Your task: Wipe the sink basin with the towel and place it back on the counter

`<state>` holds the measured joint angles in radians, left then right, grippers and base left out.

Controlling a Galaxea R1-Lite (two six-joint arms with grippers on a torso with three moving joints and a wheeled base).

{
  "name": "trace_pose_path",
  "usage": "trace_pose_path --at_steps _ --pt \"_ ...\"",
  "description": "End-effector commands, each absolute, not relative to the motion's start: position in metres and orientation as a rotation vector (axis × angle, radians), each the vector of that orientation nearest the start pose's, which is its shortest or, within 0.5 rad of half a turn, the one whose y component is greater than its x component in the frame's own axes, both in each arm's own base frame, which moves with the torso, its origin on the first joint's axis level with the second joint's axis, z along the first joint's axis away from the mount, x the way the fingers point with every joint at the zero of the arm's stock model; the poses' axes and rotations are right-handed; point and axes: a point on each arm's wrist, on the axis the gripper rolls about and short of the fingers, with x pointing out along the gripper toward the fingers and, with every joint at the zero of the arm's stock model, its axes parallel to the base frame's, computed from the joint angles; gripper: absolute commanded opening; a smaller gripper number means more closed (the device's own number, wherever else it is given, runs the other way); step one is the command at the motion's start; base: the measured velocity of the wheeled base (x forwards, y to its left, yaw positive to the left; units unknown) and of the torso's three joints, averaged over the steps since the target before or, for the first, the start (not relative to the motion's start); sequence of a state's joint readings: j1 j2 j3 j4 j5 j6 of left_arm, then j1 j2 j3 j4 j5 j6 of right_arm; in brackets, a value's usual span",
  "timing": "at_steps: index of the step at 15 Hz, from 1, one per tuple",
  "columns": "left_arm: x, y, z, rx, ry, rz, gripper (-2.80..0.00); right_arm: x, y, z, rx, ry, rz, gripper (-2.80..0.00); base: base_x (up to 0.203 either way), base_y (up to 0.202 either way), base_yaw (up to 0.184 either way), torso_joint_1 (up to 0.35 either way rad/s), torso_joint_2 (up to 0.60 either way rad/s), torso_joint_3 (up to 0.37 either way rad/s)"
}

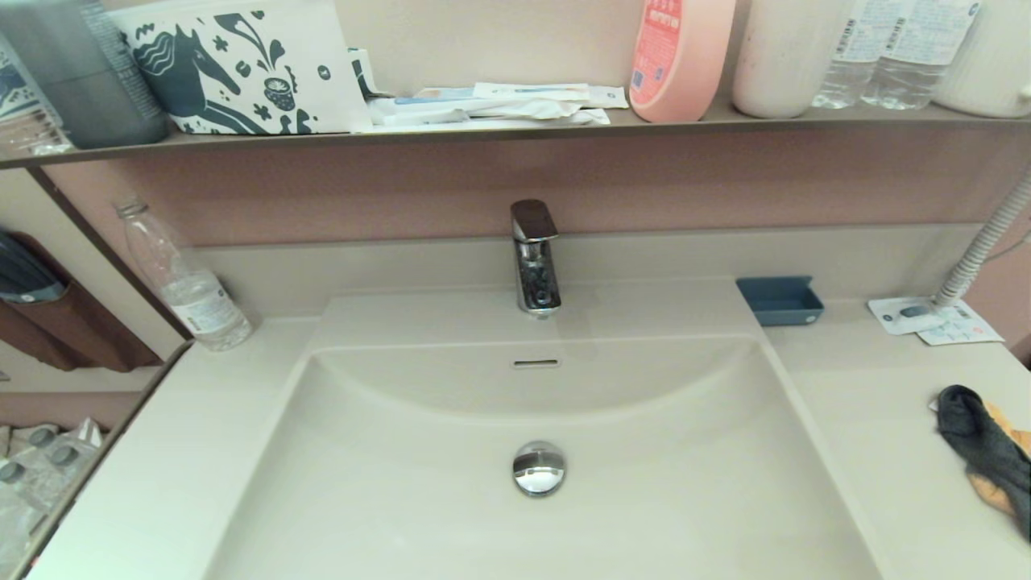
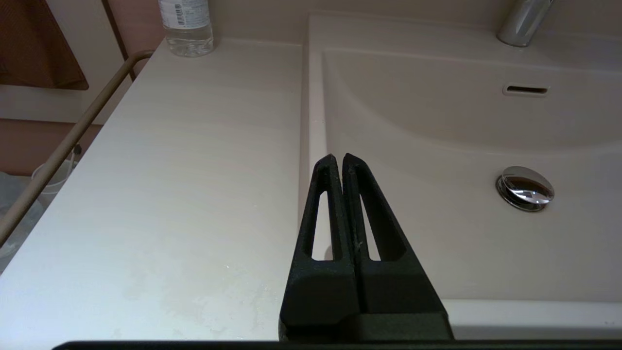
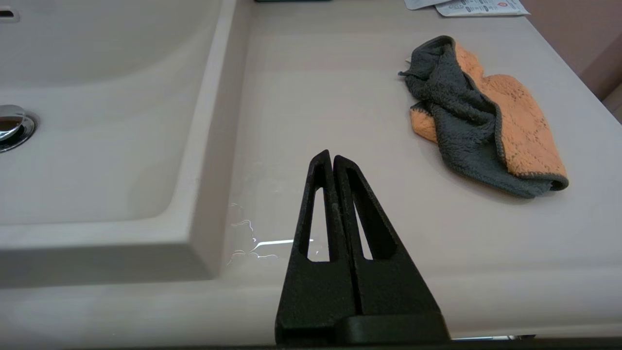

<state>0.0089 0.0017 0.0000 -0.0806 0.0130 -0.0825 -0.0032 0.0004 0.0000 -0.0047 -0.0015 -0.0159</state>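
A clear water bottle [image 1: 187, 283] stands at the tabletop's back left corner, a small blue tray [image 1: 780, 300] and paper packets [image 1: 934, 321] (flat, white) toward its back right.

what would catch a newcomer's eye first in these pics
The orange and dark grey towel stands out most, lying crumpled on the pale counter to the right of the sink basin. Next comes the shiny chrome drain plug in the middle of the basin, with the chrome faucet behind it. Both the left gripper and the right gripper hover empty, fingers shut.
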Motion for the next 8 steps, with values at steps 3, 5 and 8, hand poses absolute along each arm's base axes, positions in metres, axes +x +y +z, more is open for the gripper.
trace_pose_path --at_steps 3,5,8 --pt "-0.0229 0.0001 0.0839 -0.083 -0.079 0.020 -2.80 -0.0228 0.0000 0.0760 -0.015 -0.005 -0.005 -2.80 0.000 0.000 0.000 0.000 0.00 0.000" --pt "-0.0229 0.0001 0.0839 -0.083 -0.079 0.020 -2.80 -0.0228 0.0000 0.0760 -0.016 -0.005 -0.005 -2.80 0.000 0.000 0.000 0.000 0.00 0.000" --pt "-0.0229 0.0001 0.0839 -0.083 -0.079 0.020 -2.80 -0.0228 0.0000 0.0760 -0.014 -0.005 -0.005 -2.80 0.000 0.000 0.000 0.000 0.00 0.000"
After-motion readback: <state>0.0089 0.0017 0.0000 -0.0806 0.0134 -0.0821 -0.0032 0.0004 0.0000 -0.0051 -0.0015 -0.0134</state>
